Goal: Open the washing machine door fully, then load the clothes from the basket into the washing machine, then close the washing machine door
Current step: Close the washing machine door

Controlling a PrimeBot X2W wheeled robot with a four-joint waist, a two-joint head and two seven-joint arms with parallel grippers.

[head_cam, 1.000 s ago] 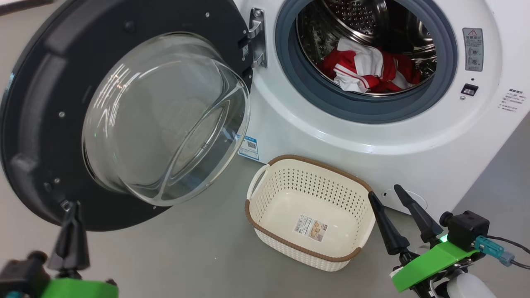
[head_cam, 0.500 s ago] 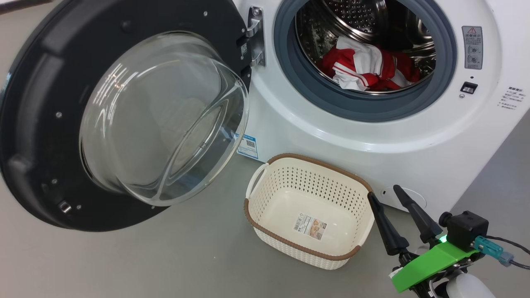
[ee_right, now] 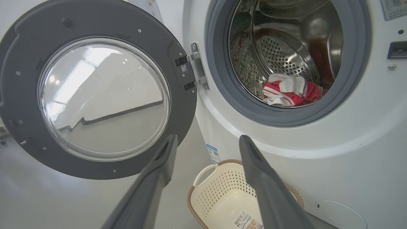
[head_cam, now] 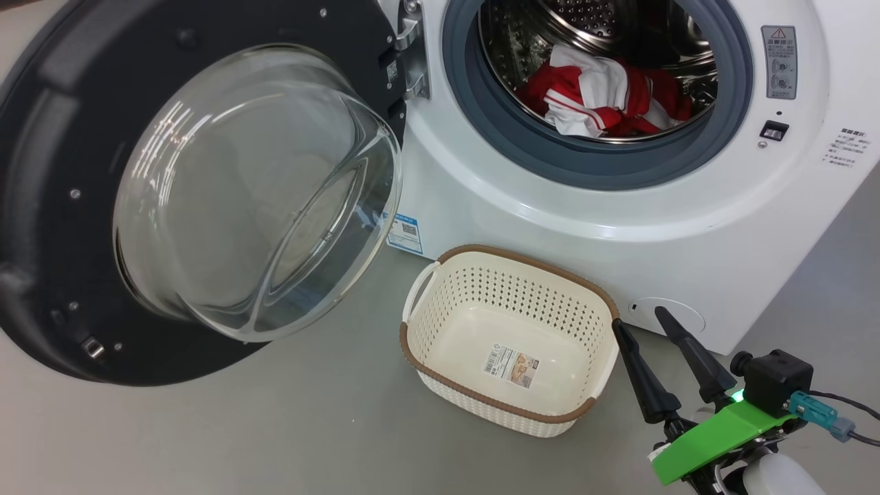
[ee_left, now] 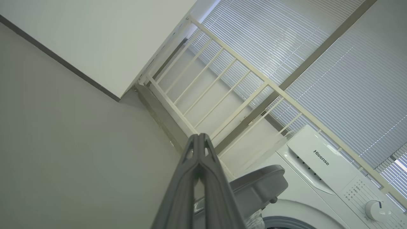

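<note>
The door stands open at the washer's nine o'clock, clothes inside, basket at six. The right claw gapes, holding nothing; the left claw is pinched together, likewise.

Left gripper, a second ago at the lower rim of the washing machine door, now points about level, clear of it; the head camera has shifted slightly.

Head camera looks steeply down on the washing machine, near; my right wrist faces it lower, sharing door and basket; my left wrist points about level.
</note>
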